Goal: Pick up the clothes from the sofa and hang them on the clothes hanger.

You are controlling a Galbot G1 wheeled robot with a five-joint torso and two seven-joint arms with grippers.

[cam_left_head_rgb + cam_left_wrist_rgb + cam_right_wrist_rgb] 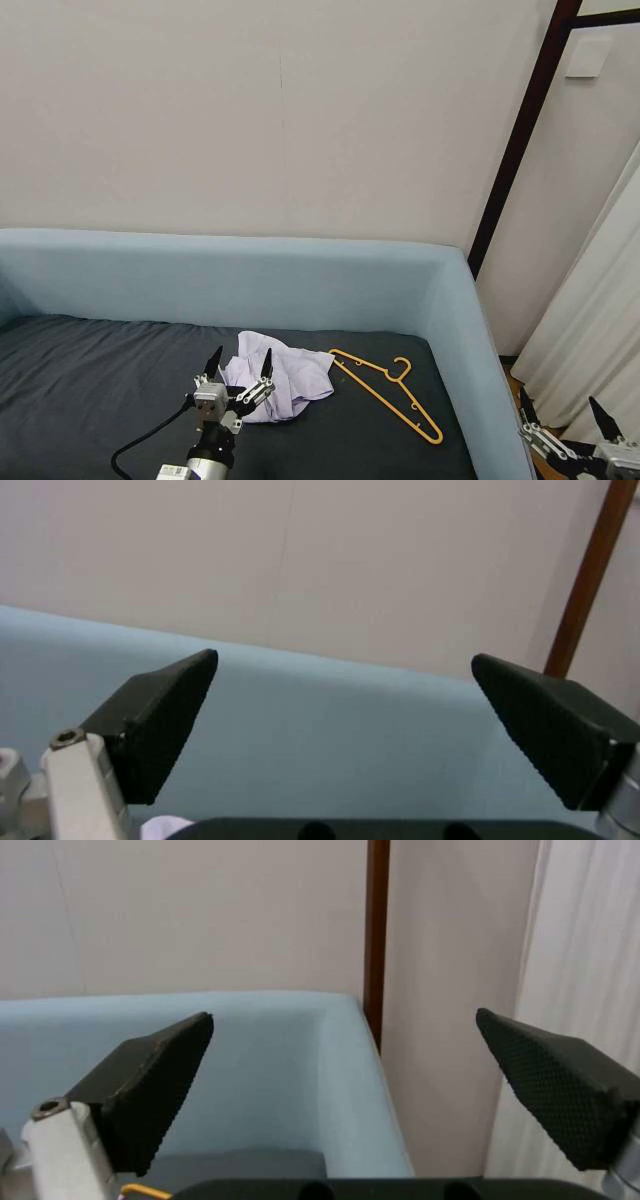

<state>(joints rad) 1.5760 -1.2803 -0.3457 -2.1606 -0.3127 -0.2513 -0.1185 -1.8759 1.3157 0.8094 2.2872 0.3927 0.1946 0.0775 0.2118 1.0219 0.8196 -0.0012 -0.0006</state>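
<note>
Left pincer [240, 360] spread, just beside clothes [290, 375]

Counting one crumpled lilac garment [282, 378] and one orange hanger [388, 400], both lying on one light-blue sofa [300, 285]. Counting two grippers, the left gripper [242, 353] and the right gripper [558, 398], each showing two dark fingers [165, 712], making four fingers in all. Seeing also one dark door post [520, 130] and one white curtain [590, 320] beside the sofa.
</note>
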